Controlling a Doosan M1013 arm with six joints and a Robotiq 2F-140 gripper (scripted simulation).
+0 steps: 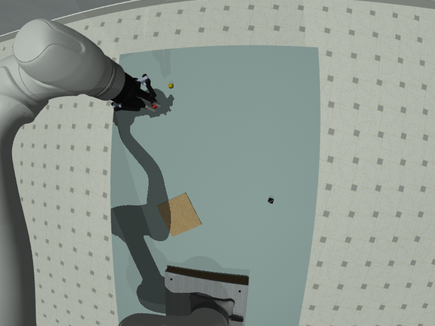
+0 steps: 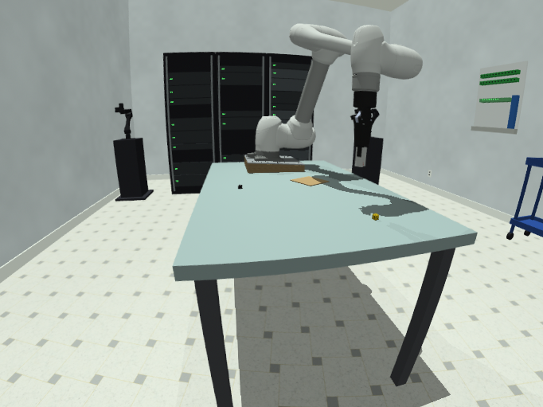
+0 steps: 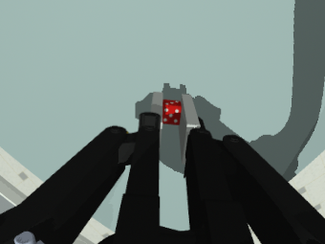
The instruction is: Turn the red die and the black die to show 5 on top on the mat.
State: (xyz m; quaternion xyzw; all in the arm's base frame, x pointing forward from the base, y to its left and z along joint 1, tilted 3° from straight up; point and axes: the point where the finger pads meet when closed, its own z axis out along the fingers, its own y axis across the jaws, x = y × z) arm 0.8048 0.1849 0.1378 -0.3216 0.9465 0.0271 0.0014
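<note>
The red die (image 1: 154, 106) (image 3: 171, 112) is held between the two grey pads of the end effector (image 1: 154, 106) (image 2: 360, 158) (image 3: 170, 108), which is clenched on it from opposite sides. In the wrist view, the die is framed by a pad on either side, near the fingertips, with the bench (image 1: 235, 140) (image 2: 271, 225) (image 3: 72, 55) seen beyond it. The fingers are pointed downward and are raised above the bench in the exterior view, where the die itself cannot be made out. White pips are shown on two of its faces; the face turned most toward the wrist camera appears to bear five, though the view is small and coarse. The yellow die (image 1: 170, 85) (image 2: 375, 217) is seen on the bench, near the end effector in the top view. The black die (image 1: 270, 200) (image 2: 240, 186) is placed on the bench well apart from both, and its pips are too small to be read. The tan square mat (image 1: 181, 215) (image 2: 310, 181) is laid between the robot's base (image 1: 171, 286) (image 2: 274, 167) and the end effector in the top view, partly covered by shadow.
</note>
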